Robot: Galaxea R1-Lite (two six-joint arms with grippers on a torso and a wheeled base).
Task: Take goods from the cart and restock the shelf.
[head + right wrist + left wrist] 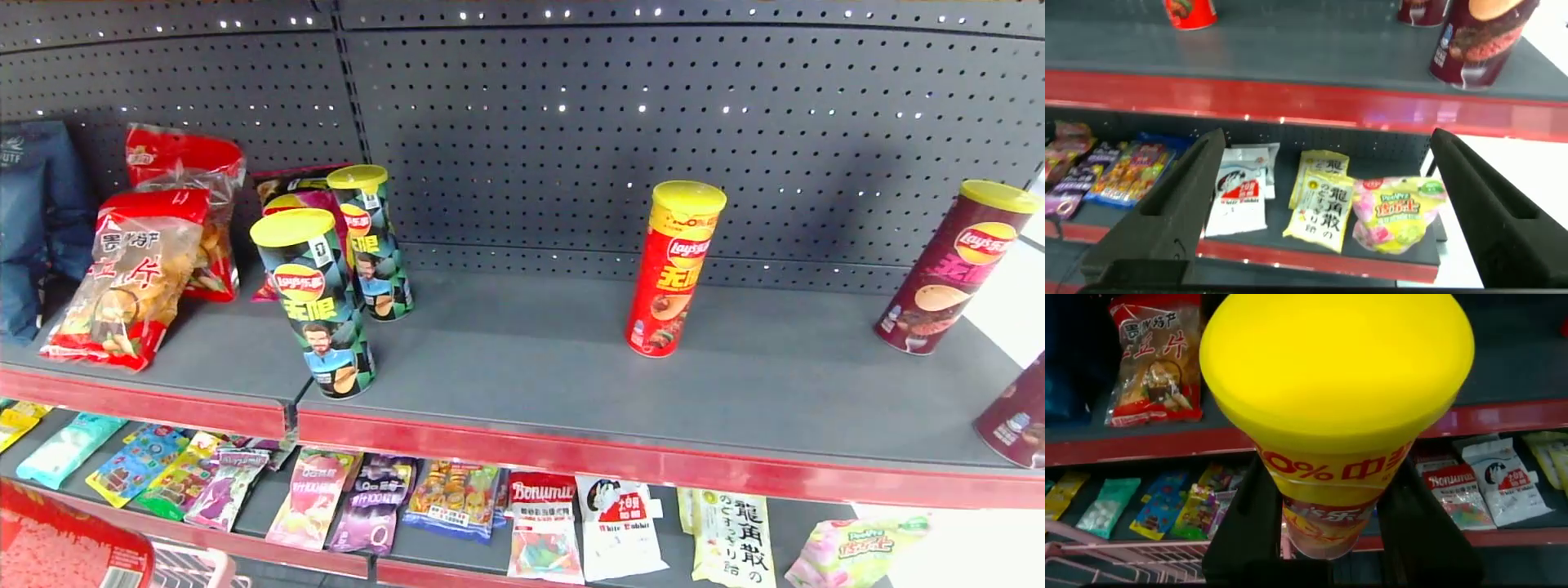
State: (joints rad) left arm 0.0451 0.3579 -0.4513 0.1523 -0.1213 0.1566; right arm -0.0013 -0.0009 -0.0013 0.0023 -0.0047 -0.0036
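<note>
My left gripper is shut on a chip can with a yellow lid and a yellow-and-red body; one dark finger presses each side of it. It is held in front of the shelf's red front edge. On the grey upper shelf stand two green-black cans, a red can and a maroon can. My right gripper is open with nothing between its fingers, level with the lower shelf and below the maroon can.
Snack bags lie at the upper shelf's left end, and another maroon can stands at its right edge. Flat candy packets line the lower shelf. The pink cart basket is low on the left, with a red package beside it.
</note>
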